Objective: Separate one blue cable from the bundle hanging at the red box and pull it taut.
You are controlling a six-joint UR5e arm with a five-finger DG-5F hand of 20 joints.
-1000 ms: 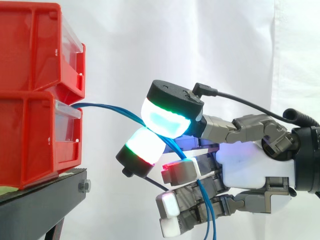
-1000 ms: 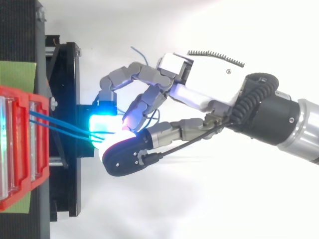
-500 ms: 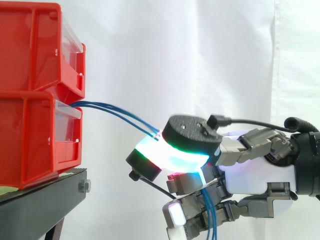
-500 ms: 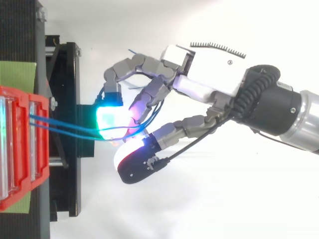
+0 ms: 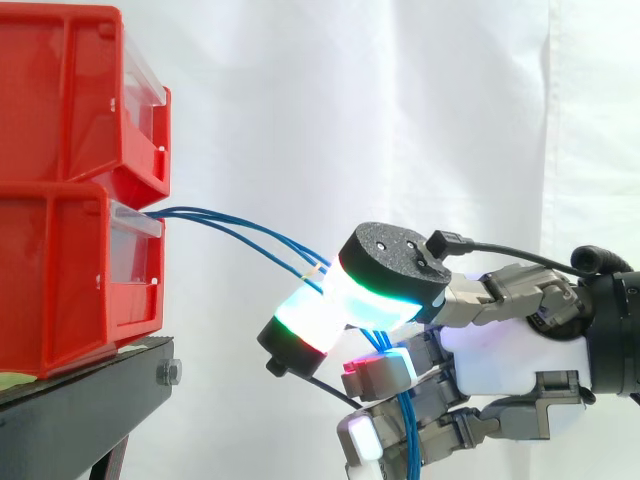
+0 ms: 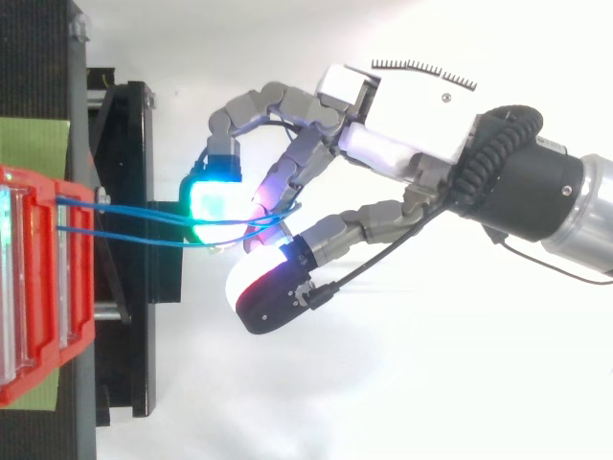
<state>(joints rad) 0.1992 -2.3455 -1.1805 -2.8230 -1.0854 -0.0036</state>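
We see the hand [image 5: 510, 350] reaching in from the right, its fingers curled and two thick glowing pads [image 5: 312, 318] pressed together on the blue cables [image 5: 240, 232], so that it has them pinched between thumb and finger. The cables leave the front of the lower red bin [image 5: 70, 280] at the left, just under its clear lip, and slope rightward and down to the pinch in nearly straight lines with only a slight bow. We count at least two strands there, lying close together; from above they start a little apart at the bin [image 6: 38, 287] and meet at the pads. Past the pinch the cables [image 6: 134, 225] drop between the lower curled fingers and run out of the bottom of the side view. The hand [image 6: 412, 125] hangs in the air to the right of the black stand [image 5: 80, 400], apart from it and from both bins. An upper red bin [image 5: 70, 90] sits stacked on the lower one, and the white curtain [image 5: 400, 100] hangs on the far side.
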